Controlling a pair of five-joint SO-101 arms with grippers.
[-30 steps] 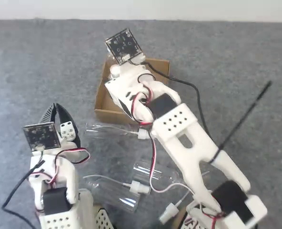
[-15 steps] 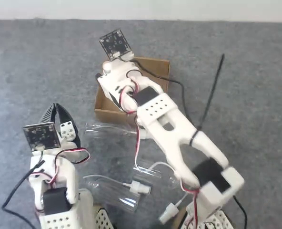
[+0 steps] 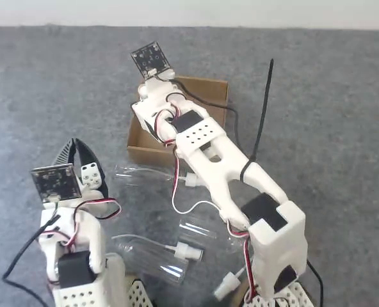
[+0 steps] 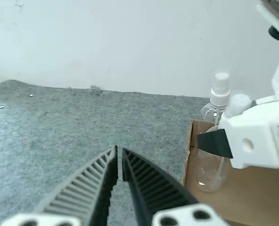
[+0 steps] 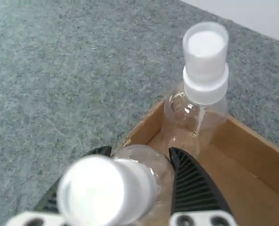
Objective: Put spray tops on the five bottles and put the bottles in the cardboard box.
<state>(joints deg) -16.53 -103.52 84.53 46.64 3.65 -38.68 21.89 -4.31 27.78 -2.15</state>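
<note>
While the right gripper clamps a spray-topped bottle at the cardboard box corner, a second bottle stands inside. The left gripper is closed, empty.

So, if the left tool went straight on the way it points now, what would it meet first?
Probably only the grey carpet; the left tool points past the cardboard box, though depth is unclear.

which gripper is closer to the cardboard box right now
Right. The right gripper holds a bottle over the cardboard box; the left gripper is shut above the carpet, apart from it.
</note>
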